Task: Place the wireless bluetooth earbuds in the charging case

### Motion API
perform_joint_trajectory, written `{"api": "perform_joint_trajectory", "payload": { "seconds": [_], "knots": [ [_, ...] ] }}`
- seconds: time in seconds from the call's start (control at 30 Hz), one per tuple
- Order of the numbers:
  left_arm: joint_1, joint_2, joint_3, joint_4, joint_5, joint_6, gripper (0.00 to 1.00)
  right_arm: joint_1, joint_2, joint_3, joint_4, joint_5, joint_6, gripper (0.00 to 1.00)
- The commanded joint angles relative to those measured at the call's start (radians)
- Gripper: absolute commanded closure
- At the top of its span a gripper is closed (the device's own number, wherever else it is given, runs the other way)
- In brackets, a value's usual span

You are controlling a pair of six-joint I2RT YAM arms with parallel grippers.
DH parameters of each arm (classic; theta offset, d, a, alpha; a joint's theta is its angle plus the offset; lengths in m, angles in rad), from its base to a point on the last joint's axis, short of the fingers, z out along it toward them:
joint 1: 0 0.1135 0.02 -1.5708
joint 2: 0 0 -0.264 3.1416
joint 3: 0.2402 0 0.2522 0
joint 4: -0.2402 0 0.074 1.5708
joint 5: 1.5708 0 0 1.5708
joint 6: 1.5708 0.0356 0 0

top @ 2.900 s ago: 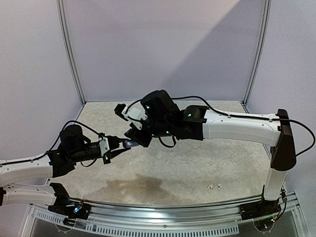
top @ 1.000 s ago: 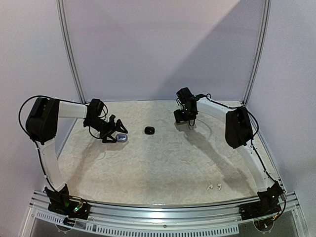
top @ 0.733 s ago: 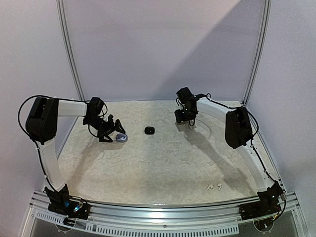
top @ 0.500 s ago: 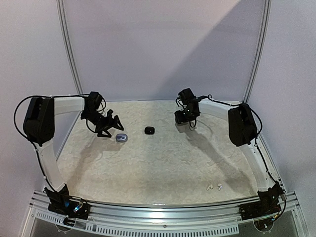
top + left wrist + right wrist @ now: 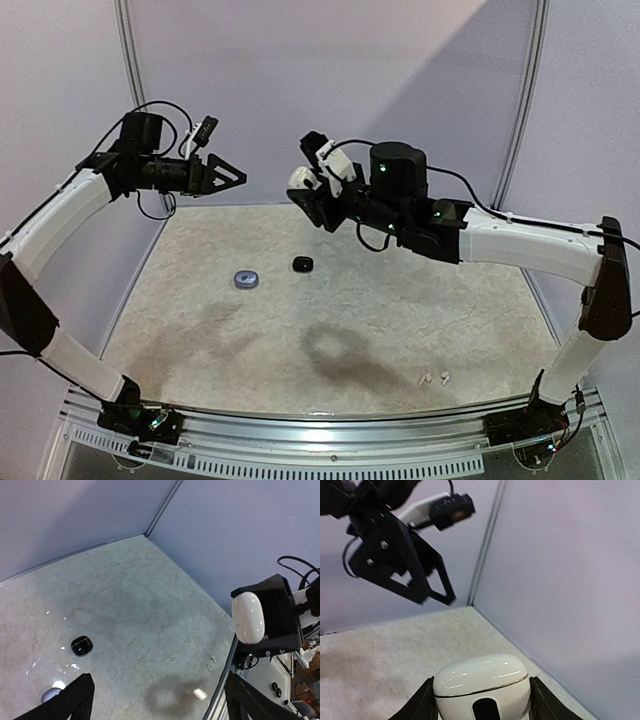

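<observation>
Your right hand clamps the glossy white oval charging case high above the tabletop, lid shut.
Your left hand hangs opposite, spread and empty, probably to help open the lid. The white stemmed earbuds lie near right. No dark earbuds show beside the small black case and the round grey-purple case.

2 earbuds on table, front right
</observation>
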Motion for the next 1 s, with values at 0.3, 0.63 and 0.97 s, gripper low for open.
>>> {"api": "perform_joint_trajectory", "payload": {
  "seconds": [0.3,0.63,0.97],
  "knots": [
    [-0.168,-0.208,-0.173,0.247,0.118,-0.11,0.12,0.199,0.04,0.118,0.037,0.237,-0.212,0.8],
    [-0.219,-0.189,-0.183,0.241,0.016,-0.173,0.38,0.264,0.1,0.203,-0.014,0.291,-0.269,0.8],
    [-0.237,-0.18,-0.208,0.254,0.035,-0.205,0.86,0.271,0.109,0.221,-0.006,0.288,-0.266,0.81]
  ]
}}
